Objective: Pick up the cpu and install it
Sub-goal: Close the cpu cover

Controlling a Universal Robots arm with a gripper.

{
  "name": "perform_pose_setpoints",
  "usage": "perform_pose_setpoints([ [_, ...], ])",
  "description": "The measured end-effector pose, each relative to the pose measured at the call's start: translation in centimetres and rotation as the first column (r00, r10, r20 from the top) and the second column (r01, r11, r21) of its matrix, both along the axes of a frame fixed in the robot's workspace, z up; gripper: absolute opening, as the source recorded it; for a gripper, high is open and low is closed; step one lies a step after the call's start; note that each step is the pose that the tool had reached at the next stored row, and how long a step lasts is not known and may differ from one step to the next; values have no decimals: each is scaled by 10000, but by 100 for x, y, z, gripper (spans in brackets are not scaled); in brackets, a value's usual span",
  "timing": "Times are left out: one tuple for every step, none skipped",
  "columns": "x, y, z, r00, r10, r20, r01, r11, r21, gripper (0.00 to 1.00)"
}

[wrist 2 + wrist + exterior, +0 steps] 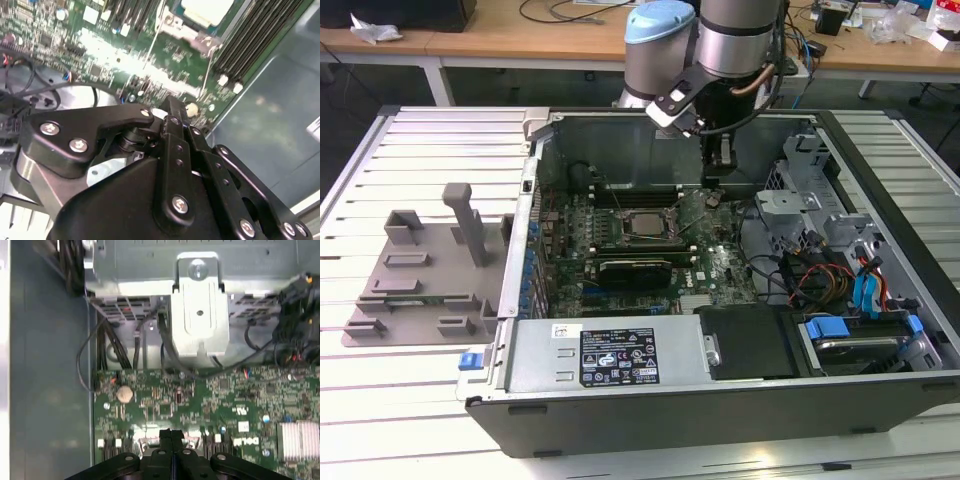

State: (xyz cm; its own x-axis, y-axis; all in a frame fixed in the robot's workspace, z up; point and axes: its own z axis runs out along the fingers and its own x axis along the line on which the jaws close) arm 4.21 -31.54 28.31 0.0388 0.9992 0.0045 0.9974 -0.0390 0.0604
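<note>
The cpu (pixel 642 222), a silvery square plate, lies flat in the socket on the green motherboard (pixel 720 265) inside the open computer case. In the second wrist view the cpu (pixel 207 10) sits at the picture's edge, apart from the black fingers (pixel 175 125). My gripper (pixel 716 193) hangs low over the board, just to the exterior view's right of the socket. Its two fingers are pressed together with nothing between them, as the gripper (pixel 171 436) shows in the first wrist view. It touches no part that I can make out.
A grey plastic fixture (pixel 420 270) with upright blocks lies outside the case at the exterior view's left. Case walls (pixel 535 200) ring the board. A metal drive cage (pixel 800 205) and cables (pixel 815 275) crowd the exterior view's right.
</note>
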Motion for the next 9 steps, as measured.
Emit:
perform_pose_setpoints([
  [56,-1,0,10000,1,0,-1,10000,0,11],
  [103,-1,-3,10000,1,0,-1,10000,2,11],
  [127,-1,-16,10000,1,-1,-1,10000,0,11],
  [134,-2,-39,10000,2,-6,-2,10000,0,11],
  [139,-3,-72,10000,4,-26,-4,10000,0,11],
  [140,-6,-103,10000,5,-51,-5,10000,0,11],
  [139,-6,-118,10000,3,-54,-3,10000,-1,11],
  [140,-6,-118,10000,3,-55,-3,10000,-1,11],
  [140,-6,-118,10000,5,-55,-5,10000,-1,11],
])
